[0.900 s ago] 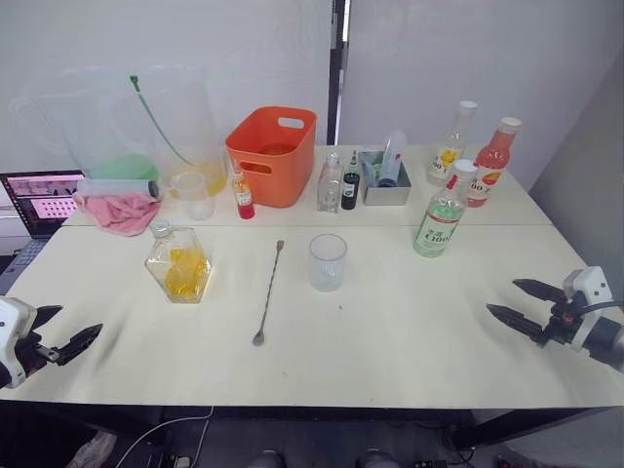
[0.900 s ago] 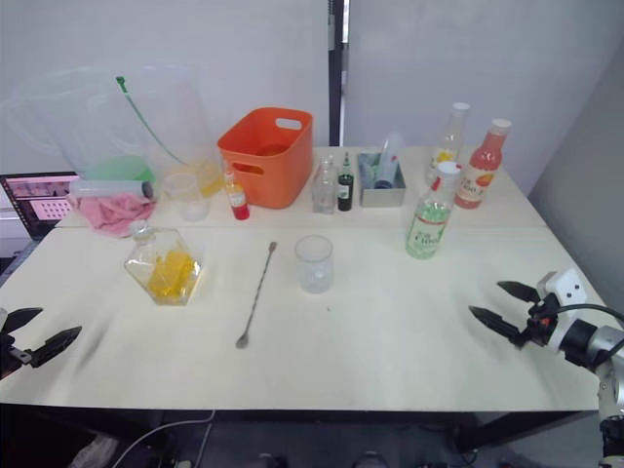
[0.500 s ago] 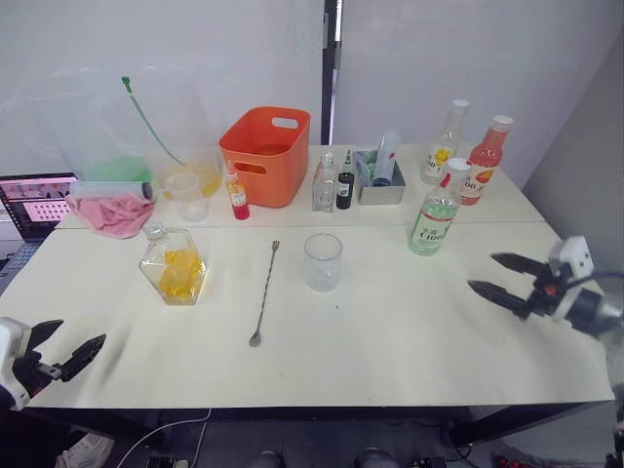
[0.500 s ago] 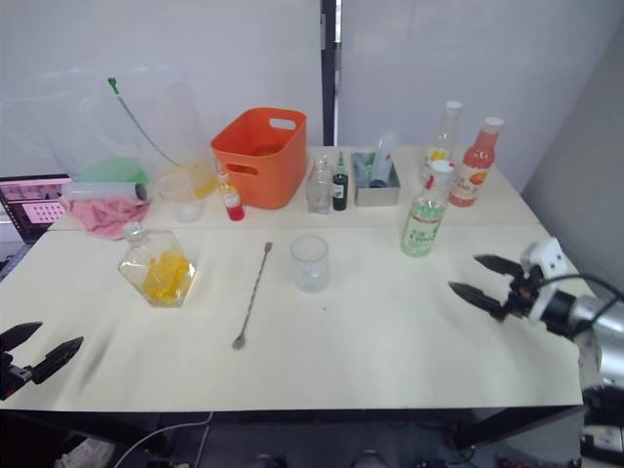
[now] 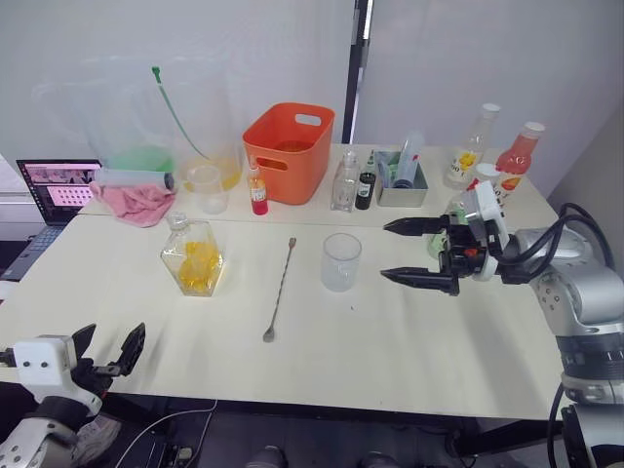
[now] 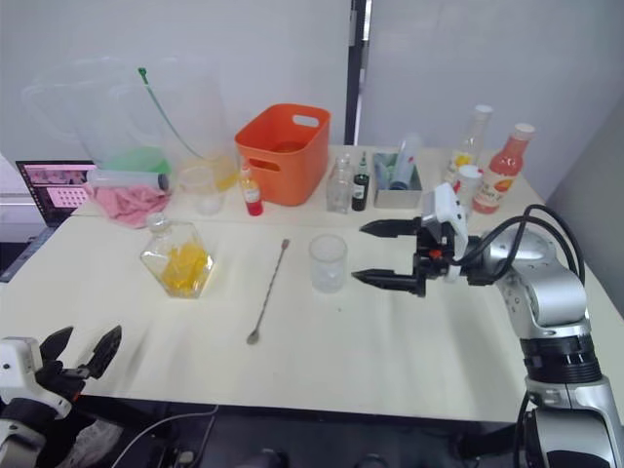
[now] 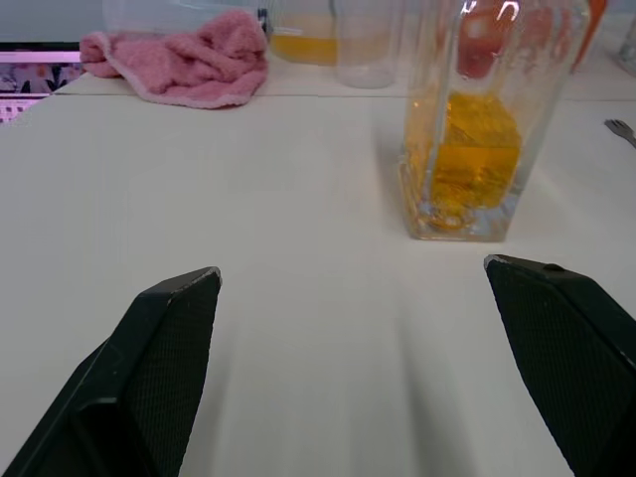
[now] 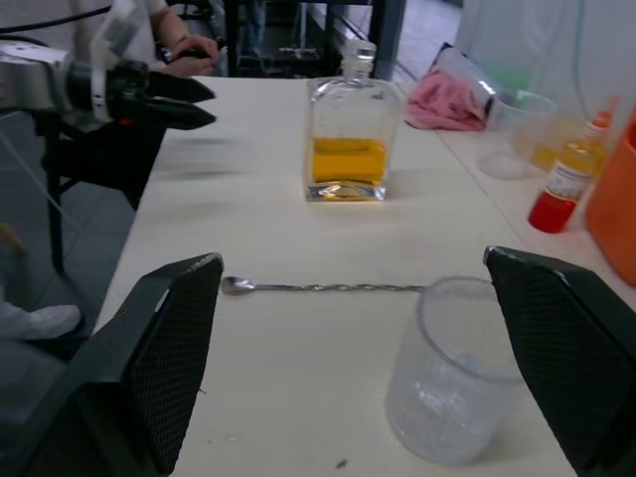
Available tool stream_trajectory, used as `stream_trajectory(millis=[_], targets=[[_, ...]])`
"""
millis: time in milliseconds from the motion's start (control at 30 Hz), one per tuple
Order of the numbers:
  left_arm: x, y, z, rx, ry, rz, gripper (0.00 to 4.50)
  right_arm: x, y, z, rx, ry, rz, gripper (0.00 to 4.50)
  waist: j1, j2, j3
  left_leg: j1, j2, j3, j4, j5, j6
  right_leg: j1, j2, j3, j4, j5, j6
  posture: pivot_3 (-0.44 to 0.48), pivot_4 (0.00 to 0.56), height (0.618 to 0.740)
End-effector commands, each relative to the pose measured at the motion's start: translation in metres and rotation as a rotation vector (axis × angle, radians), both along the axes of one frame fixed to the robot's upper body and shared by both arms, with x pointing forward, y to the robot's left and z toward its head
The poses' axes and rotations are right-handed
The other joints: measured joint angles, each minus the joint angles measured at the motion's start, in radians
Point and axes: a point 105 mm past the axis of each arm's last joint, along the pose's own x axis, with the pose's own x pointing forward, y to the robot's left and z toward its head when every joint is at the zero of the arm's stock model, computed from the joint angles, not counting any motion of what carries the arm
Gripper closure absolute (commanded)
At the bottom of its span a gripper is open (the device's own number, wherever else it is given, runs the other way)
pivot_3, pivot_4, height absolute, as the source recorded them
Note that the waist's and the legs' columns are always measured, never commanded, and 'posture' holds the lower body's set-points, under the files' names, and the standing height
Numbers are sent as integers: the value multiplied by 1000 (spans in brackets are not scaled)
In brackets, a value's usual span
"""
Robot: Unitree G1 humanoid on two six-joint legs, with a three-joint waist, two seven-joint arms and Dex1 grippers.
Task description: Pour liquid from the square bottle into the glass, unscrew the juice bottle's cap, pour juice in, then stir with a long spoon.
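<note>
The square bottle (image 5: 195,259) with yellow liquid (image 7: 475,149) stands at the table's left. The empty glass (image 5: 341,261) is in the middle, and the long spoon (image 5: 281,291) lies flat between them. My right gripper (image 5: 385,251) hovers open just right of the glass, fingers pointing at it. Behind that wrist stands the juice bottle (image 6: 465,189), mostly hidden, its white cap (image 6: 469,175) on. My left gripper (image 5: 109,341) is open at the near-left table edge, well short of the square bottle, with nothing between its fingers.
Along the back stand an orange basket (image 5: 290,151), a pink cloth (image 5: 136,200), a spouted clear cup (image 5: 207,187), a small red bottle (image 5: 257,190), a metal tray (image 5: 400,185), a yellow-labelled bottle (image 5: 470,146) and a pink bottle (image 5: 517,161). A laptop (image 5: 60,183) sits far left.
My right gripper has swung in from the table's right edge to just right of the glass, still open. The left gripper stays at the near-left edge. The camera has shifted.
</note>
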Motion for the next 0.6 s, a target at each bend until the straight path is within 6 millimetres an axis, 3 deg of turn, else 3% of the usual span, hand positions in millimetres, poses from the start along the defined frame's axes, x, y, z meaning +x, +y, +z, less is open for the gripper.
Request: stream_trajectory(millis=[33,600], targets=[[15,-10,13,4,-56,12,0,-8,6,10,1,-57,12,30,3,0,0,-2,0,0,3,0,0,-1,0,0,1,0,0,0,150,740],[93,-43,22,3,-86,-116,0,-17,-9,3,12,-81,-110,30,-5,-2,0,-1,-1,1,6,-1,1,-1,0,1,5,1,1,0,150,740]])
